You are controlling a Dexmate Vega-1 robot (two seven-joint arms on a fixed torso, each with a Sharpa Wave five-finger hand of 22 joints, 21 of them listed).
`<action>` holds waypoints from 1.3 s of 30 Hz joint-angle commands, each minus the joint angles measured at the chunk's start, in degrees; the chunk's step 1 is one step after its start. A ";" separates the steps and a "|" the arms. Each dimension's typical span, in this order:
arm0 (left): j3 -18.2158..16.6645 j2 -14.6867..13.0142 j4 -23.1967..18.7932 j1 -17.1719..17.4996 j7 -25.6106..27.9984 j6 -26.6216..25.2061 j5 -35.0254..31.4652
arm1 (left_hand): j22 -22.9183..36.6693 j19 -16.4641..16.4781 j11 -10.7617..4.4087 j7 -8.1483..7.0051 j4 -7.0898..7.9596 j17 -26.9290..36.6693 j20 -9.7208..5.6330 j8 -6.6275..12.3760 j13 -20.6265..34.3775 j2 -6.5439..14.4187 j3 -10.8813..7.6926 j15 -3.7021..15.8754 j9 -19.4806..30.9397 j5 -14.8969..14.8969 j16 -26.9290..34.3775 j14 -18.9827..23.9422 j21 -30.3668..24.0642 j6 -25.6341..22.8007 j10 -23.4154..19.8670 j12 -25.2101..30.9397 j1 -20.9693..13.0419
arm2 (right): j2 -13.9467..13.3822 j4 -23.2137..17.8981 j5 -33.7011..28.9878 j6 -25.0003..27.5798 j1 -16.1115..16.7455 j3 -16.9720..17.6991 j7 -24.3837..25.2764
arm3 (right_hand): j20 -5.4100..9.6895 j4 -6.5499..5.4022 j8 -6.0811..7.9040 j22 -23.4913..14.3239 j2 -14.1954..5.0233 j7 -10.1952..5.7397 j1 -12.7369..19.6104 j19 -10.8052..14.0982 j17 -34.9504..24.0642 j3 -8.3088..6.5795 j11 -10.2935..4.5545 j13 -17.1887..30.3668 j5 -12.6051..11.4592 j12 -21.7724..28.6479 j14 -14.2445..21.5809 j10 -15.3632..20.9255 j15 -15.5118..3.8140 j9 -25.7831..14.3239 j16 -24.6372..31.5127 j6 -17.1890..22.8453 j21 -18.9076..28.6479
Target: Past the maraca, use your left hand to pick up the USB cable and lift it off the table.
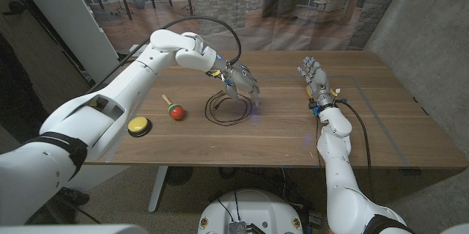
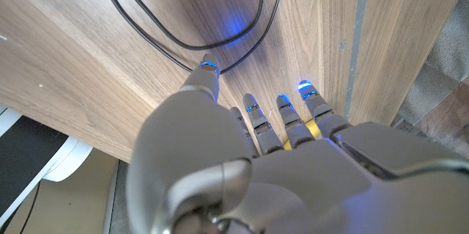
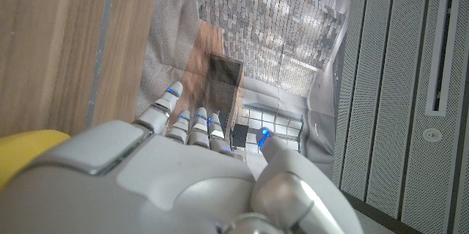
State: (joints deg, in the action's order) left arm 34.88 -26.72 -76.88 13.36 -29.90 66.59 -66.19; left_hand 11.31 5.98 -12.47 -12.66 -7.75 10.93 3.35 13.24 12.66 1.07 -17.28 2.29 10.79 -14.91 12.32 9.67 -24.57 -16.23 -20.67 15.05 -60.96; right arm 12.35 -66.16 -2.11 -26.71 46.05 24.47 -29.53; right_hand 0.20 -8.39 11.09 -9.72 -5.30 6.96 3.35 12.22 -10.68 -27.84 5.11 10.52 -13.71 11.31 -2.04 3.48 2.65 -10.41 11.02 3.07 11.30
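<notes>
The USB cable (image 1: pixel 226 107) lies in a loose black coil on the wooden desk (image 1: pixel 293 131), just to the right of the maraca (image 1: pixel 174 109) with its red ball head. The left robot hand (image 1: pixel 240 81) is above the far side of the coil, fingers (image 2: pixel 253 113) spread and pointing down, holding nothing; one fingertip is very near the cable. A yellow button (image 1: pixel 138 125) sits left of the maraca. The right robot hand (image 1: pixel 314 74) is well to the right of the cable, fingers apart and empty.
</notes>
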 commanded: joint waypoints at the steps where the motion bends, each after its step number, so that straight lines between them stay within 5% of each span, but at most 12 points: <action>1: 1.77 -0.56 1.00 -0.76 3.74 -0.01 -2.69 | 0.29 0.45 0.04 0.15 -0.04 0.14 0.11 0.14 0.29 0.03 0.35 4.49 0.23 -0.38 0.40 0.54 -0.12 -0.48 -0.87 0.28 -0.72 | -0.09 1.26 0.01 -0.51 -0.59 0.01 0.05 | 0.12 0.00 -0.06 -0.14 -3.04 0.21 0.16 0.63 -0.17 -0.57 0.36 0.31 0.29 -0.14 0.30 0.21 0.01 -0.19 0.00 0.49 -0.09; 39: 8.89 -1.00 4.79 -4.31 14.10 -2.81 -9.62 | 0.29 0.64 0.01 0.64 0.25 0.19 0.20 -0.21 0.38 0.87 2.12 4.33 0.17 -0.39 0.30 0.46 -0.16 -2.02 -1.65 -0.25 -1.39 | -0.77 3.13 -0.02 -1.04 -1.61 0.20 0.10 | 0.13 0.04 -0.08 -0.13 -2.85 0.24 0.09 0.57 -0.17 -0.62 0.40 0.31 0.36 -0.13 0.26 0.30 0.02 -0.19 -0.02 0.49 -0.12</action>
State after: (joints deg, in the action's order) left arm 41.49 -27.84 -73.31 10.14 -18.97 64.87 -73.95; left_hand 11.31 6.23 -12.47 -12.34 -7.41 10.93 3.49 13.24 12.93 1.82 -15.52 2.37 10.78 -14.91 12.31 9.75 -24.57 -17.37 -21.88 15.02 -61.71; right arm 11.90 -63.97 -2.25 -27.49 44.95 24.45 -29.39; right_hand 0.20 -8.14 11.09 -9.72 -5.31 6.97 3.35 12.22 -10.68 -28.08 5.11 10.52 -13.71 11.31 -2.04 3.48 2.65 -10.41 11.02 3.07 11.30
